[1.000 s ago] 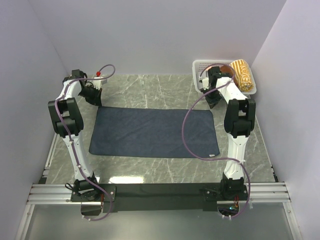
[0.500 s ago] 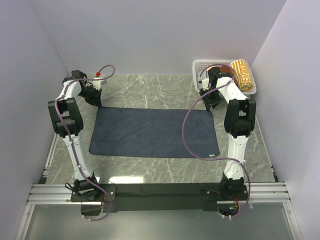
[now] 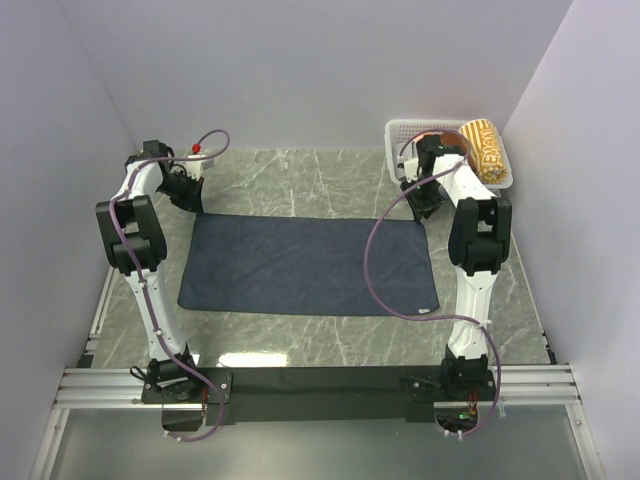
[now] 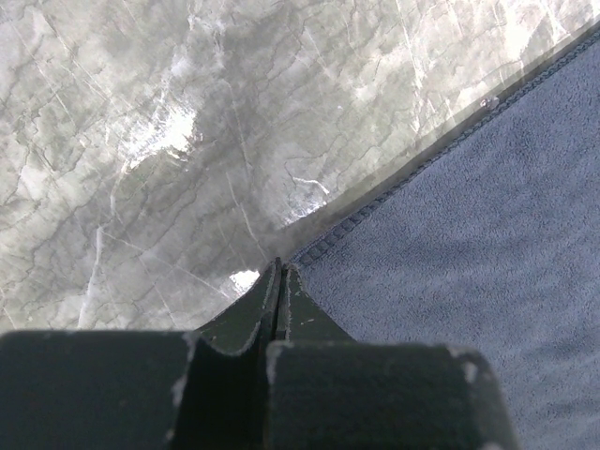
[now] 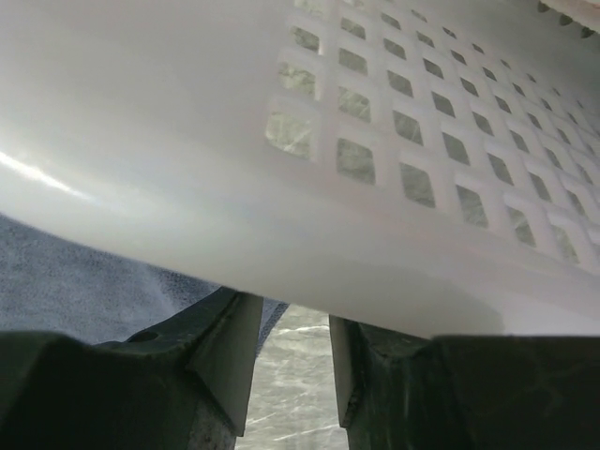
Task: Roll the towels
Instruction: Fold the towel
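The navy towel lies flat and spread out on the marble table. My left gripper is at its far left corner. In the left wrist view the jaws are shut, tips touching the table right at the hemmed corner of the towel; no cloth shows between them. My right gripper is at the far right corner, close to the white basket. In the right wrist view it is open and empty over bare marble, with the towel's corner reaching just past its left finger.
The white lattice basket stands at the back right, holding a rolled yellow-orange cloth. Its wall hangs right over my right fingers. Grey walls enclose the table on three sides. Bare marble lies beyond the towel.
My right gripper has opened partway. The left arm and the towel have not moved.
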Controlling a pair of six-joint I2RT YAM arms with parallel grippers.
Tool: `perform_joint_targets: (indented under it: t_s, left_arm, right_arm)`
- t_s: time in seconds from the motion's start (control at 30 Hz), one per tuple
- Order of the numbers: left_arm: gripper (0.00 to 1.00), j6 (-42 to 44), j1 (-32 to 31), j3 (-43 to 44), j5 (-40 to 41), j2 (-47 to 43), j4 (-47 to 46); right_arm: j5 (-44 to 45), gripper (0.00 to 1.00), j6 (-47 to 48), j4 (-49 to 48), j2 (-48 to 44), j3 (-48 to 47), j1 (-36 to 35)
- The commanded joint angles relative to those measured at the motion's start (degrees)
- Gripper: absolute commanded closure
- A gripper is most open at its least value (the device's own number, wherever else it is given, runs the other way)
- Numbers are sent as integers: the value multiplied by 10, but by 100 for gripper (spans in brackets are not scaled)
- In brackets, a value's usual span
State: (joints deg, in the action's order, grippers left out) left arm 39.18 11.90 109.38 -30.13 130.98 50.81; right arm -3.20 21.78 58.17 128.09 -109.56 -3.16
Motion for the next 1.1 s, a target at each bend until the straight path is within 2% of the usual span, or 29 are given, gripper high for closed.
perform_joint_targets:
  t_s: [0.0, 0.23, 0.43, 0.57, 0.83, 1.07]
  left_arm:
    - [99, -5, -1, 4, -5, -8, -2]
    - [99, -9, -3, -5, -9, -11, -6]
    - [99, -12, -2, -4, -8, -10, -6]
    - [99, -8, -3, -7, -4, -11, -7]
    - [99, -10, -3, -1, -5, -9, -7]
    - [99, -15, -2, 0, -4, -8, -6]
  right_arm:
    - [9, 61, 8, -43, 47, 3, 3]
    - [-15, 64, 16, -55, 36, 29, 2]
    - [-11, 64, 15, -154, -27, 121, 3]
    - [-10, 59, 10, -221, -71, 165, 3]
    - [-20, 58, 12, -224, -67, 174, 3]
    - [-36, 62, 17, -206, -61, 175, 3]
